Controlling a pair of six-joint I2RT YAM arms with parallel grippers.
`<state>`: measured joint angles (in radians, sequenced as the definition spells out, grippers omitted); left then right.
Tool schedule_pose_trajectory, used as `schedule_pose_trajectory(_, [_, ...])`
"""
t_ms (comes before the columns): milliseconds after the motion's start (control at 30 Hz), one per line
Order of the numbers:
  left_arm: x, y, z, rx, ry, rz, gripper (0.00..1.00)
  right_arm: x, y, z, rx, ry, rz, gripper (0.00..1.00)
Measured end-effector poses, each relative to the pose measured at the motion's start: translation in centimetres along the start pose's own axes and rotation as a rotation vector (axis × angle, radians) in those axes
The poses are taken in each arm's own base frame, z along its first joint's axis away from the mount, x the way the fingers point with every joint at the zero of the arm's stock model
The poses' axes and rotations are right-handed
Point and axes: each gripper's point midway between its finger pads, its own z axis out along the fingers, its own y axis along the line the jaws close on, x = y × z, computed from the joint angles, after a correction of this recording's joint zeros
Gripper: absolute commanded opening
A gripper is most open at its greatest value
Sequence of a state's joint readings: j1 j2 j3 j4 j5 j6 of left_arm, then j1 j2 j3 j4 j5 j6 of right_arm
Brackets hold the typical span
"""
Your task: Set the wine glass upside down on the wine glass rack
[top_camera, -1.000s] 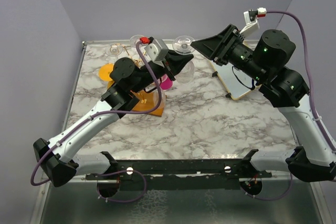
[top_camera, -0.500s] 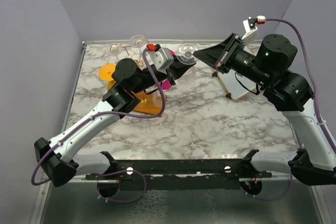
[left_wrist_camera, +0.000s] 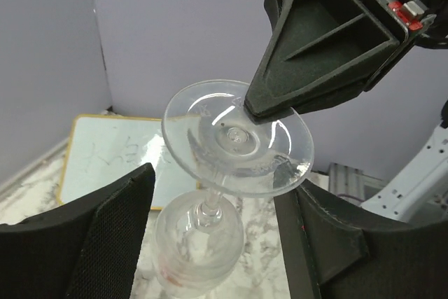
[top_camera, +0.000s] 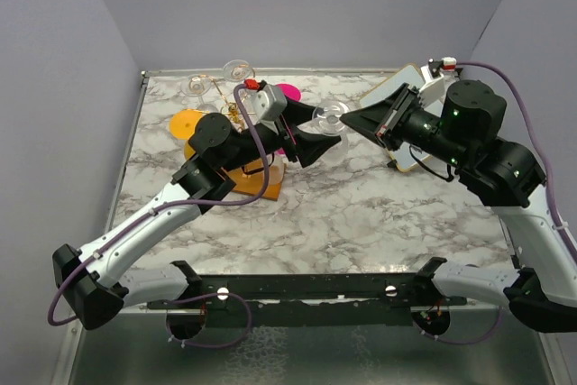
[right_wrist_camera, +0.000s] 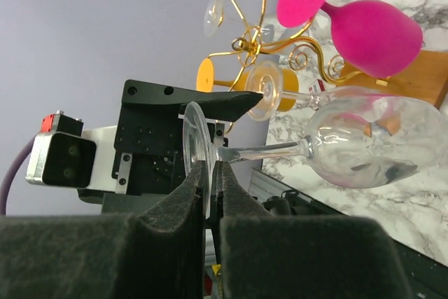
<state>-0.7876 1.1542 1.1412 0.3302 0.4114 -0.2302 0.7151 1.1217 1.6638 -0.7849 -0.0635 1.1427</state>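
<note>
The clear wine glass (top_camera: 332, 116) hangs in the air over the table, upside down and nearly upright. My right gripper (right_wrist_camera: 212, 169) is shut on the thin edge of its round foot (left_wrist_camera: 238, 138). The bowl (right_wrist_camera: 364, 141) points down toward the table. My left gripper (left_wrist_camera: 213, 187) is open, and its black fingers (left_wrist_camera: 105, 236) stand on either side of the stem without touching it. Behind the left gripper is the wine glass rack (top_camera: 236, 116), gold wire on an orange-brown wooden base (top_camera: 254, 178). In the right wrist view its curled arms (right_wrist_camera: 262, 40) show.
A pink glass (right_wrist_camera: 374, 33) hangs upside down on the rack, with an orange one (top_camera: 187, 122) and two clear ones (top_camera: 238, 69) further back. A small whiteboard (left_wrist_camera: 119, 159) lies at the back right, under the right arm. Grey walls close in the table.
The right gripper has shut on the glass's foot, then the left gripper opened and let go of the stem. Both grippers and the glass shifted nearer.
</note>
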Motion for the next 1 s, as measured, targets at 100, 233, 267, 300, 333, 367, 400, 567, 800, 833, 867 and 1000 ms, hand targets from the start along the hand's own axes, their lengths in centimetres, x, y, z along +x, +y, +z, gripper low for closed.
schedule_pose_trajectory(100, [0.4, -0.6, -0.7, -0.001, 0.01, -0.09, 0.7, 0.2, -1.0, -0.6, 0.024, -0.008, 0.016, 0.01])
schedule_pose_trajectory(233, [0.0, -1.6, -1.5, -0.002, 0.006, -0.228, 0.7, 0.0, -1.8, -1.5, 0.045, -0.035, 0.012, 0.01])
schedule_pose_trajectory(267, [-0.3, -1.9, -1.7, -0.002, 0.003, -0.264, 0.7, -0.1, -1.9, -1.6, 0.046, -0.045, 0.006, 0.01])
schedule_pose_trajectory(300, [-0.8, -2.1, -2.0, -0.01, -0.008, -0.308, 0.7, -0.1, -2.1, -1.8, 0.053, -0.049, -0.004, 0.01])
schedule_pose_trajectory(333, [-1.3, -2.3, -2.2, -0.017, -0.016, -0.343, 0.7, 0.0, -2.6, -2.0, 0.065, -0.05, -0.017, 0.01])
schedule_pose_trajectory(367, [-1.8, -2.4, -2.5, -0.029, -0.022, -0.376, 0.7, 0.2, -3.3, -2.1, 0.082, -0.047, -0.023, 0.01])
schedule_pose_trajectory(400, [-2.3, -2.5, -2.8, -0.04, -0.026, -0.412, 0.7, 0.5, -4.0, -2.2, 0.1, -0.041, -0.031, 0.01])
schedule_pose_trajectory(567, [-5.2, -2.8, -3.8, -0.123, -0.042, -0.611, 0.7, 1.5, -6.3, -2.1, 0.149, -0.011, -0.08, 0.01])
schedule_pose_trajectory(800, [-4.0, -2.5, -4.4, -0.229, 0.023, -0.842, 0.7, 2.3, -6.2, -2.3, 0.105, 0.024, -0.158, 0.01])
schedule_pose_trajectory(833, [-3.5, -2.4, -4.5, -0.243, 0.038, -0.862, 0.7, 2.3, -6.0, -2.4, 0.092, 0.025, -0.166, 0.01])
schedule_pose_trajectory(867, [-3.0, -2.4, -4.5, -0.255, 0.053, -0.878, 0.7, 2.3, -5.7, -2.5, 0.073, 0.024, -0.175, 0.01])
schedule_pose_trajectory(1000, [-1.1, -2.2, -4.7, -0.29, 0.097, -0.929, 0.7, 2.6, -5.2, -3.3, 0.002, 0.016, -0.19, 0.01])
